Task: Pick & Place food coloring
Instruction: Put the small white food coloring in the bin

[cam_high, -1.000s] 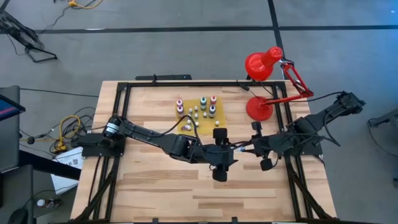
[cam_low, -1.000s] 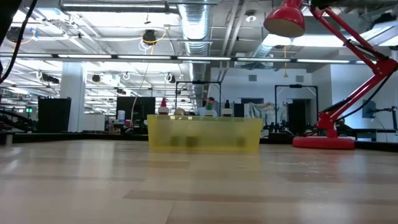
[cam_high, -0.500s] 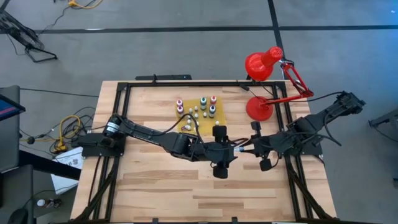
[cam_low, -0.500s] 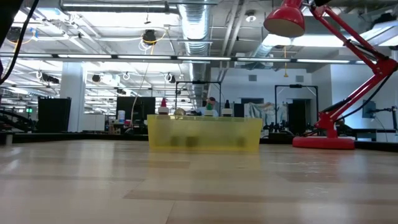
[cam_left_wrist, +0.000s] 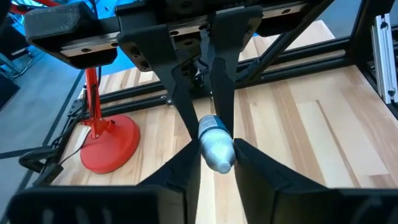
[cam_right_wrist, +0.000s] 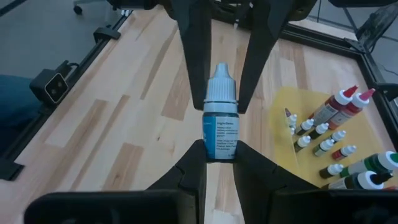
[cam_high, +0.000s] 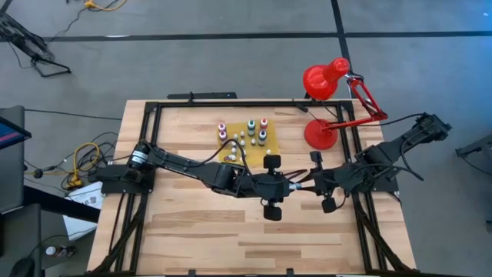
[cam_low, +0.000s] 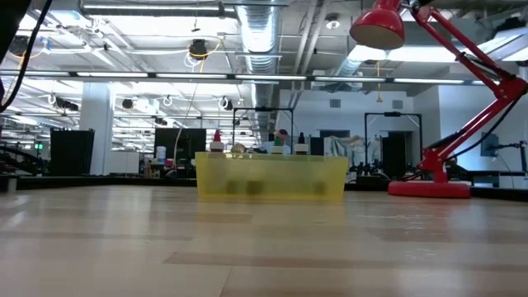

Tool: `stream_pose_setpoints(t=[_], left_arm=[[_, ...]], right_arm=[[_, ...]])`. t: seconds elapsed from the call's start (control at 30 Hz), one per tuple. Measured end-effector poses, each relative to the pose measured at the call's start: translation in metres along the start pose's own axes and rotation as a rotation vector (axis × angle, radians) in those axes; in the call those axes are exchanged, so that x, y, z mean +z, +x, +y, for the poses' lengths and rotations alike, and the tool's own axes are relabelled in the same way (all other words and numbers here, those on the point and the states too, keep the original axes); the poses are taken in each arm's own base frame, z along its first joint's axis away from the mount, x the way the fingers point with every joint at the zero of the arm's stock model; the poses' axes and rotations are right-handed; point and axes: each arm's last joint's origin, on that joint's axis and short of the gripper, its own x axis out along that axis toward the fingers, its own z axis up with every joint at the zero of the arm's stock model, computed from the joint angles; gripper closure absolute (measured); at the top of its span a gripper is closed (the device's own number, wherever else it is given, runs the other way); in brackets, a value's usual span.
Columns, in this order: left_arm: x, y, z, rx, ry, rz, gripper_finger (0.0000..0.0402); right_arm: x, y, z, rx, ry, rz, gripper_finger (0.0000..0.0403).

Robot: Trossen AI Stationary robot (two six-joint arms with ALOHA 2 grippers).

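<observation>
One food coloring bottle, blue-labelled with a white cap, lies level in the air over the middle of the table, between my two grippers. My right gripper comes from the right and is shut on its body. My left gripper comes from the left and is shut on its cap end. In the high view the two grippers meet tip to tip, left gripper and right gripper. Several more food coloring bottles stand upright on the yellow mat at the far middle. My left gripper pinches the bottle's white cap between its two fingers. The fingers come level from the table's left and lie along the bottle. The bottle is clear of the table, cap toward the left arm. My right gripper pinches the lower part of the bottle's labelled body between its two fingers. The fingers come level from the table's right and lie along the bottle. The bottle is level and lifted clear, its cap pointing away from this gripper.
A red desk lamp stands with its round base at the table's far right, its head reaching past the far edge. A black frame runs round the table. Bare wood lies toward the near edge.
</observation>
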Motion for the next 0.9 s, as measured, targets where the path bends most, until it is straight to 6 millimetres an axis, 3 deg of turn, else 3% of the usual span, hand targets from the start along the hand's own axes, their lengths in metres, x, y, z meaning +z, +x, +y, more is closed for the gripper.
stream_pose_setpoints(t=[0.33,0.63,0.73,0.9], left_arm=[[0.0,0.0,0.001,0.0,-0.005,0.0,0.0349],[-0.003,0.002,0.006,-0.001,-0.022,0.022,0.0345],[-0.01,0.005,0.015,0.018,-0.048,0.085,0.0345],[-0.032,0.012,0.047,0.084,-0.137,0.277,0.0345]], right_arm=[[0.0,0.0,0.0,-0.001,0.004,-0.001,0.0332],[-0.001,-0.011,-0.004,-0.01,0.034,0.044,0.0232],[0.0,-0.022,-0.008,-0.016,0.095,0.126,0.0202],[-0.001,-0.032,-0.01,0.026,0.155,0.206,0.0177]])
